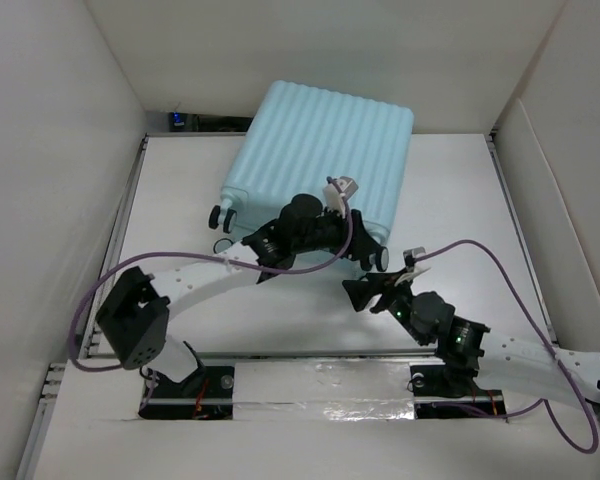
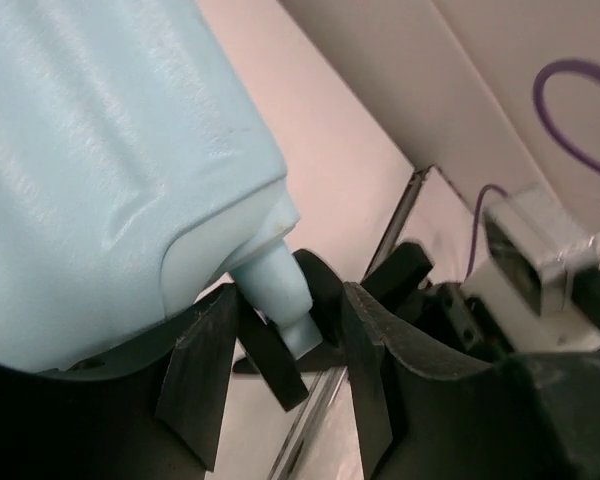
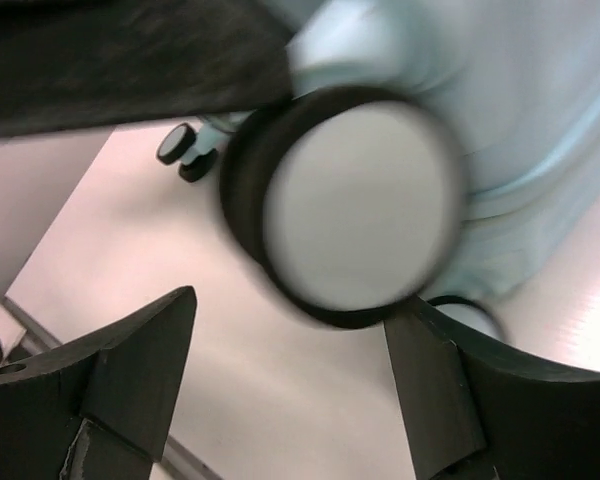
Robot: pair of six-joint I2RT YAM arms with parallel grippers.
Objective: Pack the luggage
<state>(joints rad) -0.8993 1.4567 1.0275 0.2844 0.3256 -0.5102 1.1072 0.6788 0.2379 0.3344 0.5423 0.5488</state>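
The luggage [image 1: 320, 165] lies shut at the back centre of the table, ribbed aqua shell up, caster wheels toward me. My left gripper [image 1: 358, 240] is at its near right corner. In the left wrist view the fingers [image 2: 195, 370] stand apart on either side of the pale blue caster stem [image 2: 280, 295], under the shell [image 2: 100, 170]. My right gripper [image 1: 373, 290] is open just in front of that corner. In the right wrist view its fingers [image 3: 140, 360] are wide apart below a black-and-white caster wheel [image 3: 350, 215], which looks blurred. A second wheel pair [image 3: 185, 155] shows farther off.
White walls [image 1: 60, 150] box in the table on the left, back and right. A metal rail [image 1: 125, 210] runs along the left edge. Purple cables [image 1: 500, 260] loop over the near table. The left arm's forearm [image 1: 195, 280] crosses the near left. A small blue-lit device [image 1: 180, 120] sits at the back left.
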